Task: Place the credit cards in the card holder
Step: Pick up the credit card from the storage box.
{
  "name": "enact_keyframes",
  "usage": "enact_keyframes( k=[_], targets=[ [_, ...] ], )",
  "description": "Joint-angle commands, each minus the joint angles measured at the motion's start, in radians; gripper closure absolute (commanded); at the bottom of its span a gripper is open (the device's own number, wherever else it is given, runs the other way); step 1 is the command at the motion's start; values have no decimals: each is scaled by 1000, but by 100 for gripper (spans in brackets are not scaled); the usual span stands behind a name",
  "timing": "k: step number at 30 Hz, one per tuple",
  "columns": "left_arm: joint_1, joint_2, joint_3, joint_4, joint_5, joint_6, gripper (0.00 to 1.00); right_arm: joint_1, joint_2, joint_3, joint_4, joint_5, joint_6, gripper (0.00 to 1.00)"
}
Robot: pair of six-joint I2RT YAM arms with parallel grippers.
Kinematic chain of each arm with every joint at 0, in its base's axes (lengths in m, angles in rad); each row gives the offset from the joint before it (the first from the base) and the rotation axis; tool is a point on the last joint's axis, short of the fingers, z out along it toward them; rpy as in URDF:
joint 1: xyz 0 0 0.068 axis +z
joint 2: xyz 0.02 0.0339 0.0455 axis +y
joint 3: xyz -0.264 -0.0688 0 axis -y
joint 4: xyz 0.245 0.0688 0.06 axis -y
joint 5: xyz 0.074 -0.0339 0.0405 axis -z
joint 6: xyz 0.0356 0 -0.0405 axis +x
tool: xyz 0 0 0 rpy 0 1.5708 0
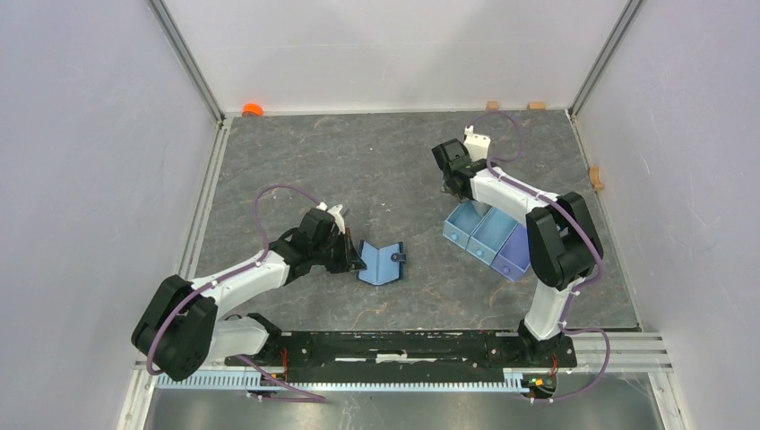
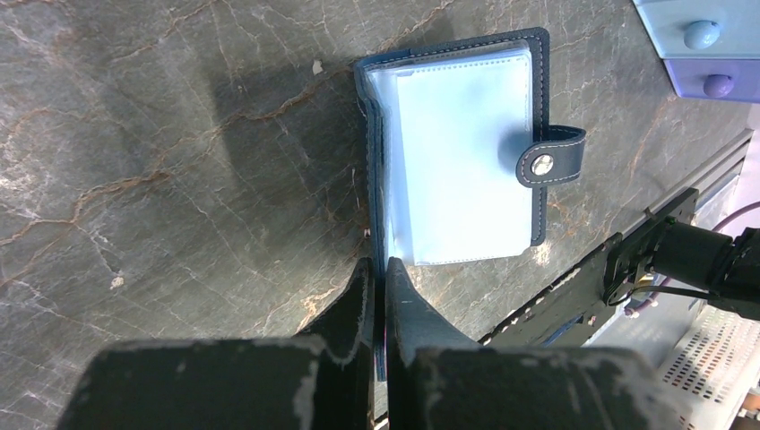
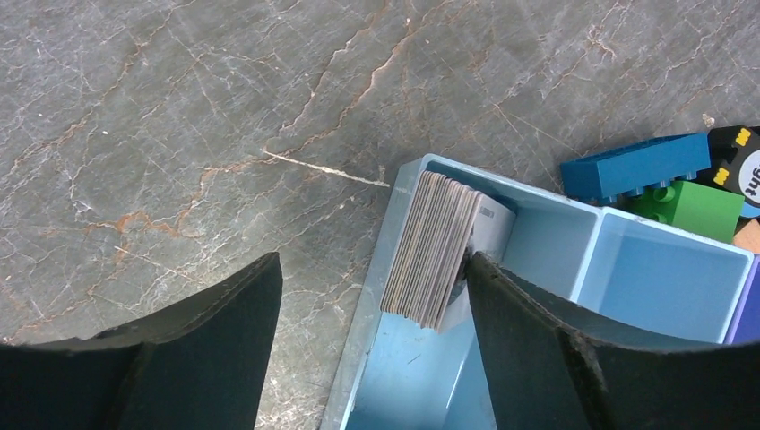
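My claw [image 2: 381, 288] on the card holder [image 2: 466, 152]
Jaws pressed together on its dark cover edge; it lies open on the worktop [image 2: 179, 179].

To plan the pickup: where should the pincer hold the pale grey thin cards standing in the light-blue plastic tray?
Probably the top edges of the cards, pinched across the flat faces from above: they stand on edge against the tray wall, leaving only the tops free.

Dark grey marbled worktop [image 1: 376, 161], rust veins. On it: card holder [image 1: 381, 262] lying open, 3-compt tray [image 1: 457, 235] well apart to its right. Orange obj [image 1: 253, 109] at far-left corner.
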Motion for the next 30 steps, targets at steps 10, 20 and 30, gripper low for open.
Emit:
enact_keyframes(
  k=[10,20,30],
  targets=[
    [3,10,34,14,31,32,98,2,-43,29,37,-8,2,35],
    [3,10,32,17,36,30,98,2,-66,14,52,-9,3,42],
    [3,6,30,18,39,30,98,2,-122,-40,24,57,20,33]
  ],
)
